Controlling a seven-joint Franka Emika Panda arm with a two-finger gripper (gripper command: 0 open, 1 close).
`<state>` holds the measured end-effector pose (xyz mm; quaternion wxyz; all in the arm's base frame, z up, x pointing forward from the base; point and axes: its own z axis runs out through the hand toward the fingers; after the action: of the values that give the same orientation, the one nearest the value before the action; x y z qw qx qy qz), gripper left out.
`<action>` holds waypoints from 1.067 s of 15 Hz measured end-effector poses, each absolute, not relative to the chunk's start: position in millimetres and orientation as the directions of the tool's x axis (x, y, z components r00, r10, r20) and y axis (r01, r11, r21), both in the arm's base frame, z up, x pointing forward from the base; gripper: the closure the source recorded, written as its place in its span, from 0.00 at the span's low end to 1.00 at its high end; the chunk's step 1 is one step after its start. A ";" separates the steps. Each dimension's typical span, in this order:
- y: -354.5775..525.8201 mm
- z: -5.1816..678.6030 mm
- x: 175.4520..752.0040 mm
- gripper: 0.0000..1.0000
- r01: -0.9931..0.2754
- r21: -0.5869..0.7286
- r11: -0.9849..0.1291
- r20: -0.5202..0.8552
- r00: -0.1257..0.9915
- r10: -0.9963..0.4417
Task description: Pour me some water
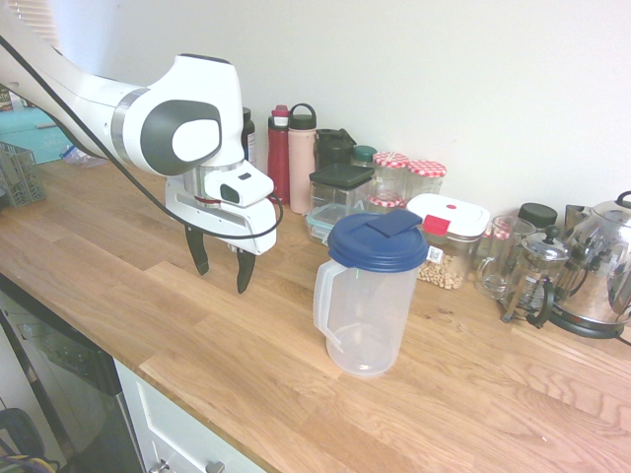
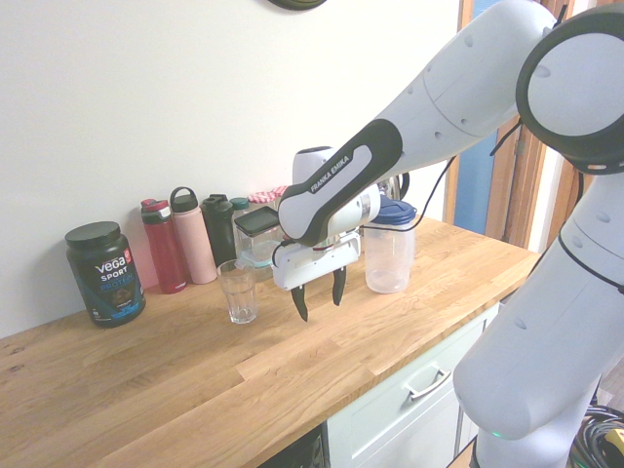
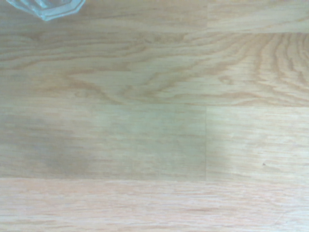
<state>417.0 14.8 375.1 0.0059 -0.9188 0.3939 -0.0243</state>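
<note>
A clear plastic pitcher point(image 1: 365, 296) with a dark blue lid stands upright on the wooden counter point(image 1: 296, 365); in the second exterior view the pitcher point(image 2: 389, 252) is behind the arm. An empty drinking glass point(image 2: 237, 291) stands on the counter left of the gripper; its base point(image 3: 48, 7) shows at the edge of the wrist view. My gripper point(image 1: 221, 264) hangs open just above the bare counter, fingers pointing down, between the glass and the pitcher, touching neither. In the second exterior view the gripper point(image 2: 319, 293) holds nothing.
Along the wall stand a black protein tub point(image 2: 104, 271), a red bottle point(image 2: 164, 246), a pink bottle point(image 2: 193, 236), jars with checked lids point(image 1: 391, 177), a food container point(image 1: 449, 236), a French press point(image 1: 535, 276) and a kettle point(image 1: 601, 261). The counter's front edge runs well clear of my gripper.
</note>
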 end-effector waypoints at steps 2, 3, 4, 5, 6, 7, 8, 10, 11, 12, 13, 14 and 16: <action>14.3 373.6 417.3 0.00 -0.735 -0.037 -0.677 0.026 0.676 -0.736; 13.2 378.7 418.0 0.00 -0.743 -0.044 -0.668 0.026 0.667 -0.744; 10.3 391.8 416.7 0.00 -0.753 -0.045 -0.656 0.035 0.655 -0.755; 6.7 410.6 410.8 0.00 -0.762 -0.045 -0.646 0.044 0.645 -0.763; 2.5 434.4 400.2 0.00 -0.767 -0.053 -0.640 0.052 0.638 -0.769; -3.0 458.6 387.1 0.00 -0.771 -0.065 -0.633 0.059 0.630 -0.774; -11.4 482.9 370.7 0.00 -0.778 -0.075 -0.624 0.060 0.621 -0.781; -37.0 527.4 334.2 0.00 -0.790 -0.100 -0.605 0.064 0.602 -0.796; -53.7 544.1 317.9 0.00 -0.796 -0.113 -0.595 0.074 0.590 -0.804; -70.9 555.4 306.4 0.00 -0.804 -0.127 -0.580 0.086 0.574 -0.814; -90.1 558.2 299.4 0.00 -0.812 -0.138 -0.567 0.089 0.560 -0.824; -107.4 556.2 295.2 0.00 -0.817 -0.142 -0.558 0.080 0.553 -0.830; -138.3 548.7 290.7 0.00 -0.818 -0.141 -0.557 0.074 0.552 -0.830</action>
<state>290.7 -138.3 548.7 0.0451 -0.8798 0.4685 -0.0663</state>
